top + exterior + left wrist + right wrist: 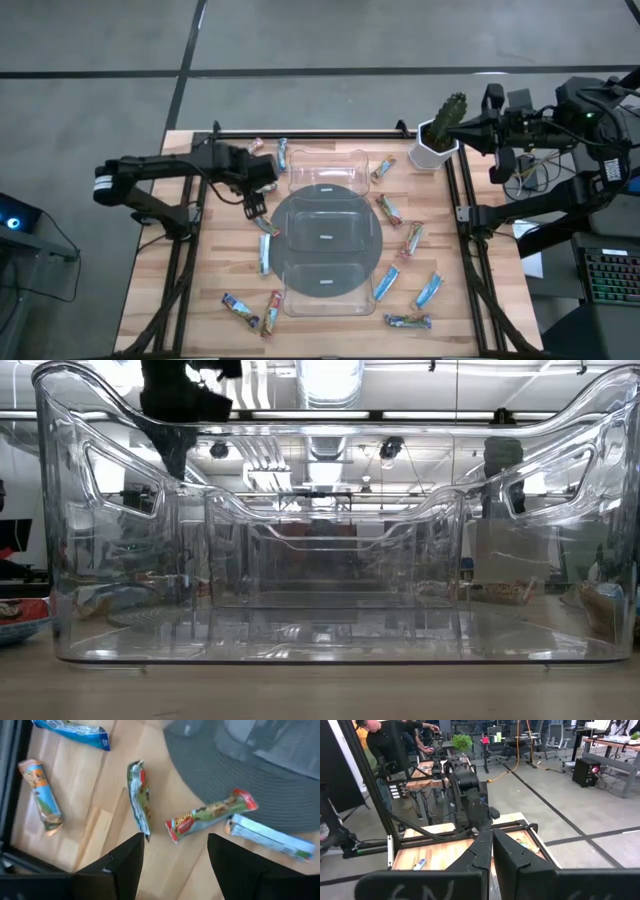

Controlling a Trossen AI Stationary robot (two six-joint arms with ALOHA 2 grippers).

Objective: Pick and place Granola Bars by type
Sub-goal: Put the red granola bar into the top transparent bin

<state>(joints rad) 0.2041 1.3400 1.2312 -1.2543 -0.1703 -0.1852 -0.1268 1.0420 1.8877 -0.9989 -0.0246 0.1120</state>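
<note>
Left wrist view: open left gripper (pixel 172 857) is poised above granola bar (pixel 212 814), its long axis crossing the finger gap; right gripper (pixel 492 851) is parked closed.

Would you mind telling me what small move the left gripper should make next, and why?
Probably a short descent onto the green-wrapped bar lying just ahead of it. The left gripper hangs open above the wood with nothing between its fingers, and that bar lies close to its blue-and-white neighbour, beside the grey mat. The right gripper waits shut, by the cactus pot.
</note>
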